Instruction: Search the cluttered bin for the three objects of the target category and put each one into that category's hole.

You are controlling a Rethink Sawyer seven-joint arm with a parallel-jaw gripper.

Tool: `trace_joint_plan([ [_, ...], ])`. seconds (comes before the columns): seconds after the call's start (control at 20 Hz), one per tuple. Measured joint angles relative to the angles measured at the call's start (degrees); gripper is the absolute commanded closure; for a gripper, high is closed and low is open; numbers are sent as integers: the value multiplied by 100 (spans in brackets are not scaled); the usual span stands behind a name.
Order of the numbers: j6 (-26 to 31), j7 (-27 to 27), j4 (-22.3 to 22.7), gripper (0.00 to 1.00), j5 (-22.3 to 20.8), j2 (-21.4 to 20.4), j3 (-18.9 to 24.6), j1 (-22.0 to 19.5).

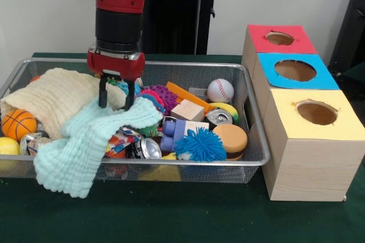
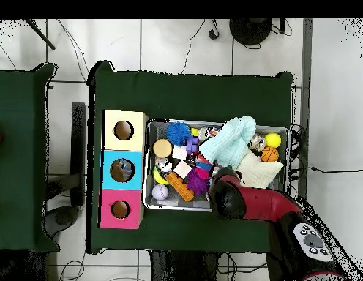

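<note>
I see a dark green tabletop [image 1: 171,220]. Two things sit directly on it, just beside each other: the bin [image 1: 259,160], a wide silver wire-mesh basket heaped with clutter, and a row of three wooden boxes [image 1: 308,169], each with a round hole in its top, coloured red, blue and yellow.

No readable text or labels, as far as visible.

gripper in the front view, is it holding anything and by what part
The gripper is holding nothing; its open fingers are at the mint green cloth.
</note>
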Motion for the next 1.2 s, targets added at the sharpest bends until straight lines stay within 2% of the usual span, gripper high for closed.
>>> trace_joint_plan([
  [0.05,-4,0,-7,100,-98,0,0,-1],
  [0.1,-1,0,-16,0,-134,11,-26,-2],
  [0.25,2,0,-13,0,-154,9,-15,-14],
  [0.45,88,0,-27,0,-643,6,225,-313],
  [0.7,118,0,-27,0,-1016,5,379,-554],
  [1.2,127,0,-27,0,-1403,5,604,-666],
])
